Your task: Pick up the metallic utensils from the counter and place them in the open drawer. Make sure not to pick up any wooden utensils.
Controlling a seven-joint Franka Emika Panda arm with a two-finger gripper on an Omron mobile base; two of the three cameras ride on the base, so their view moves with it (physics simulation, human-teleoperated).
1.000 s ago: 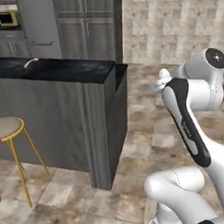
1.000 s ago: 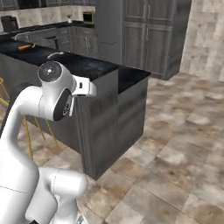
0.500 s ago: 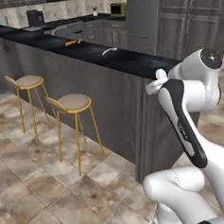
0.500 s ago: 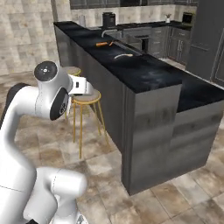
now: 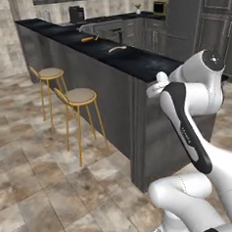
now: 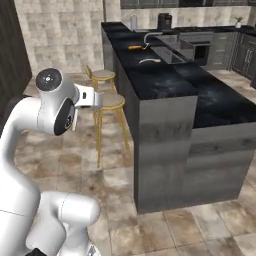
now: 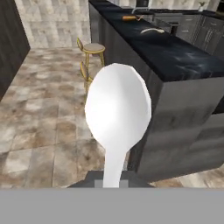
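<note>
— Held in the gripper (image 7: 112,186)?
— Clamped tight on the white spoon (image 7: 117,113), bowl up and close to the lens, stem running down between the fingertips. In the left base view a white knob (image 5: 161,77) pokes out by the wrist, probably that spoon; hard to be sure.
— On the counter (image 6: 165,82)?
— Orange utensil (image 6: 135,47) toward the far end, near the sink-side edge. Nearer, a pale curved utensil (image 6: 149,61), mid-slab; too small to call wood or metal. Same pair in the hand view: orange (image 7: 129,18), pale (image 7: 151,31).
— In the way?
— Two gold-legged stools (image 5: 80,97) against the counter's grey front panel, the second (image 5: 49,73) farther along. Spoon bowl hiding part of the near stool in the hand view.
— Hard to make out?
— Dark appliance (image 6: 164,20) at the counter's far end, blurred. Faucet (image 6: 150,36) near the orange piece, faint.
</note>
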